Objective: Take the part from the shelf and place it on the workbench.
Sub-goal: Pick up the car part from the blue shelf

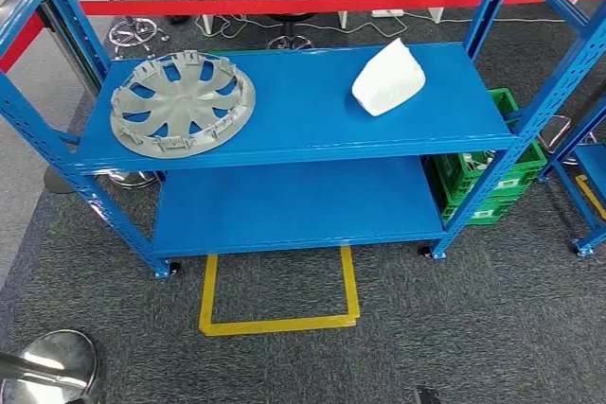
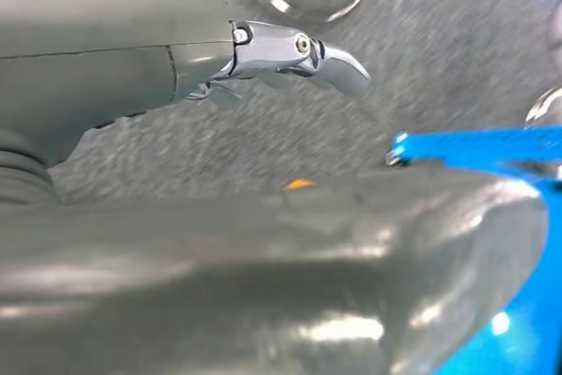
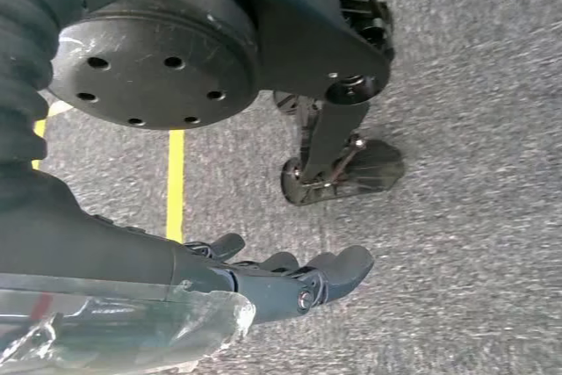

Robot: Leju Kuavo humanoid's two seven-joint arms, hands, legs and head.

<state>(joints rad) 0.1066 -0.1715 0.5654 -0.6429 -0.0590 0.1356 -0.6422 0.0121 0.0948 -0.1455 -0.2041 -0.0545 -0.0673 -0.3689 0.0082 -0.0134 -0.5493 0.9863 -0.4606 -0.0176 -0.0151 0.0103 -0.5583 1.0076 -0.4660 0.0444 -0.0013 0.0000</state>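
On the upper shelf, far right: the white part (image 1: 388, 78), a smooth moulded shell, lies on the blue shelf board (image 1: 300, 106) toward the far edge, well apart from anything else, touched by neither hand.
On the same shelf, left: a grey hubcap (image 1: 183, 103) lies flat, its rim close to the near edge. The task sentence does not say which of the two is "the part"; reaching for the wrong one is a first risk.
Left hand (image 2: 198, 59): hangs above the grey carpet, fingers (image 2: 331, 63) extended with nothing between them, so it looks spread and empty, though much of it is hidden by its own cover.
Right hand (image 3: 278, 283): also low over the carpet, beside a yellow floor line (image 3: 175, 183), fingers (image 3: 344, 268) lightly curled and apart, holding nothing.
Step in hand, by my judgement: not yet begun; both arms are down and must rise to shelf height.
Reach risk: the white shell sits far back, so a hand could nudge it off the far edge.
Grip risk: the shell looks glossy and rounded and may slip from a loose hold.
Frame risk: the blue uprights (image 1: 493, 7) stand near the shell on the right; an arm could strike them.
Surroundings: a red barrier tape (image 1: 286, 4) runs behind, and a green crate (image 1: 500, 172) sits low at right.
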